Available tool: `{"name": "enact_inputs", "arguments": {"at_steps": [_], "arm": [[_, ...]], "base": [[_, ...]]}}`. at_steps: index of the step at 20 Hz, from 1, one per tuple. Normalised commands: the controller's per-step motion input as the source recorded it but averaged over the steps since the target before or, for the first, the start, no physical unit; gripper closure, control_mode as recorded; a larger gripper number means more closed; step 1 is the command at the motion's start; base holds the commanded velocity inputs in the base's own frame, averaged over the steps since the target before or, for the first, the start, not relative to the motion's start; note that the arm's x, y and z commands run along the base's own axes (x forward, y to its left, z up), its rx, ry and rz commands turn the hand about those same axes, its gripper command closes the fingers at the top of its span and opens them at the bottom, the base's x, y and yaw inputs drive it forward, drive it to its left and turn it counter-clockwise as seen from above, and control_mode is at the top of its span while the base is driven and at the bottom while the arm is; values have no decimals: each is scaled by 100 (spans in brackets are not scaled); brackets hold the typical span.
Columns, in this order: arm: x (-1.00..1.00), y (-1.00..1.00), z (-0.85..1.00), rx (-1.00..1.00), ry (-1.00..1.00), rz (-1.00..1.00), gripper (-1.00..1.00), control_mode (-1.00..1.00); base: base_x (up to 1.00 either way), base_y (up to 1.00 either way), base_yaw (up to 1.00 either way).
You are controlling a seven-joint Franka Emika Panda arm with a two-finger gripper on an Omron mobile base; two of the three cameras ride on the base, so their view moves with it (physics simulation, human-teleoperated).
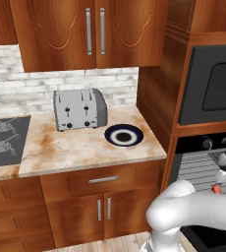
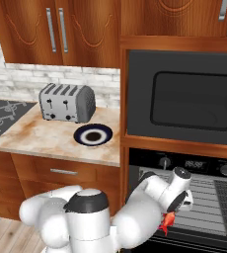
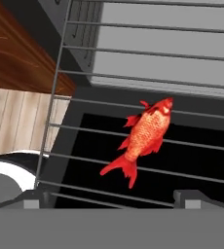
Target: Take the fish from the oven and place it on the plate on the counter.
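Left base: plate (image 1: 124,135) sitting on counter (image 1: 75,147) just beside toaster (image 1: 79,109); fish (image 1: 215,187) showing as red speck w/ arm at oven (image 1: 208,167).
Right base: gripper (image 2: 177,203) hanging over oven rack (image 2: 214,205), fish just below.
Hand view: fish lying on rack wires ahead of finger tips (image 3: 192,198), jaws standing wide apart, holding nothing.

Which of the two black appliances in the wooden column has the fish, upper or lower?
The lower one, the oven: the fish lies on its wire rack. The upper microwave is shut.
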Motion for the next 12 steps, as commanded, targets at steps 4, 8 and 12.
{"name": "enact_inputs", "arguments": {"at_steps": [4, 8, 12], "arm": [[14, 0, -27, -7, 0, -3, -100, -100], [18, 0, -37, -3, 0, -4, -100, -100], [26, -15, -7, -2, 2, -1, -100, -100]], "base": [[0, 0, 0], [0, 0, 0], [0, 0, 0]]}}
